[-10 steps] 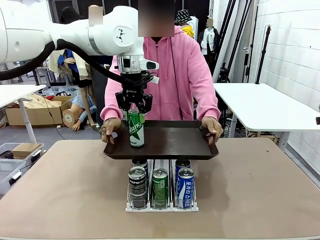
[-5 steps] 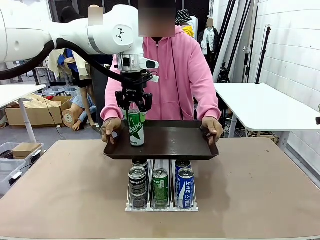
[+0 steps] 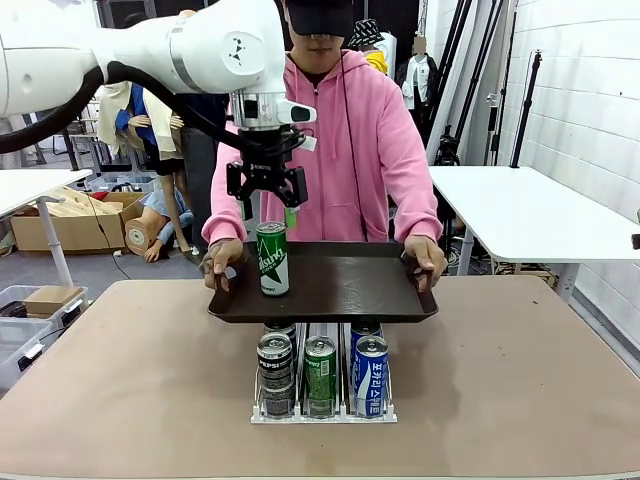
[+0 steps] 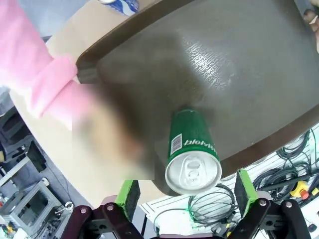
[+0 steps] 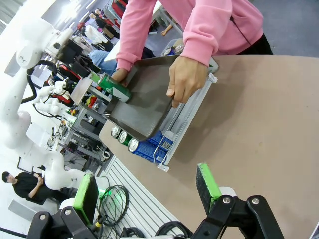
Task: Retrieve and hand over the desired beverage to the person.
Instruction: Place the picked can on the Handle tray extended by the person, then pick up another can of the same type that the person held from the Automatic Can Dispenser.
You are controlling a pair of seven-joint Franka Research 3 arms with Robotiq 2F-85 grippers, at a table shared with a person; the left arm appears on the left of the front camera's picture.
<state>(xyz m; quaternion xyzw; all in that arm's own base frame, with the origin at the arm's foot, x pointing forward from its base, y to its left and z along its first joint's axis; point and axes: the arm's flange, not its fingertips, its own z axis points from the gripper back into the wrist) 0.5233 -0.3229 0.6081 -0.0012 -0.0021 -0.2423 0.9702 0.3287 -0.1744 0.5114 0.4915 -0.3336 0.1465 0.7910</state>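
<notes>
Tan table (image 3: 520,380); can (image 3: 271,258) on tray (image 3: 350,285), left hand (image 3: 267,212) spread above.

Looks like a robotics lab or workshop: bare white brick wall (image 3: 590,90), plain white folding bench (image 3: 520,215) beside the brown work bench (image 3: 500,380), cardboard boxes (image 3: 75,225) and plastic crates (image 3: 15,335) on the floor, coiled cables (image 5: 115,200), black stands (image 3: 528,100) by the wall.
</notes>
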